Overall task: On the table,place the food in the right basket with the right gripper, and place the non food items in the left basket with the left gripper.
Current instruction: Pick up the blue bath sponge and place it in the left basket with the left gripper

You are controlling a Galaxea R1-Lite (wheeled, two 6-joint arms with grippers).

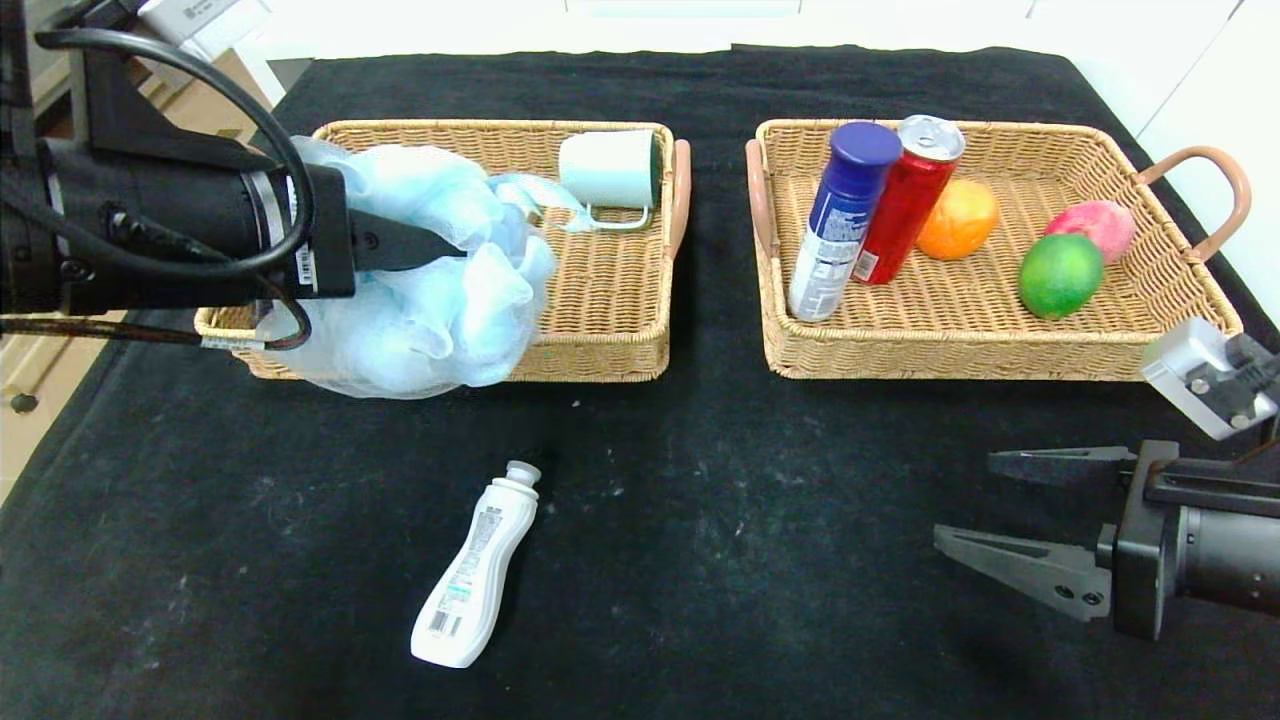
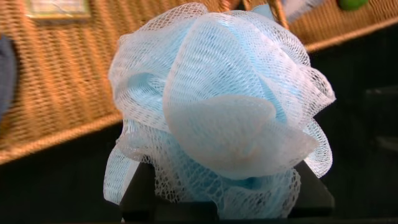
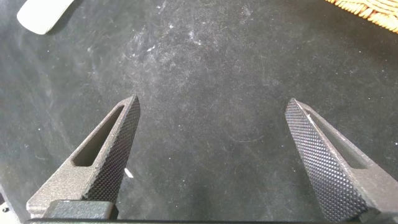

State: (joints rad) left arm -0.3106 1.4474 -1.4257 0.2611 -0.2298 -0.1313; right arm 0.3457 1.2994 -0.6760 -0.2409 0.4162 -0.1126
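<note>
My left gripper [image 1: 440, 245] is shut on the fluffy pale blue bath pouf [image 1: 420, 290], which hangs over the front left part of the left basket [image 1: 600, 350]. In the left wrist view the pouf [image 2: 217, 106] fills the space between that gripper's [image 2: 224, 186] fingers. A slim white bottle [image 1: 478, 565] lies on the black table [image 1: 750, 560] in front of the left basket. The right basket [image 1: 960, 350] holds a white canister with a blue cap [image 1: 840, 220], a red can [image 1: 905, 215] and a green lime [image 1: 1060, 274]. My right gripper [image 1: 965, 498] [image 3: 212, 102] stands open over bare cloth at the front right.
A pale green mug [image 1: 610, 172] lies on its side at the back of the left basket. An orange fruit [image 1: 958, 218] and a pink fruit [image 1: 1092, 226] also sit in the right basket. A white block [image 1: 1205, 378] is by the right arm.
</note>
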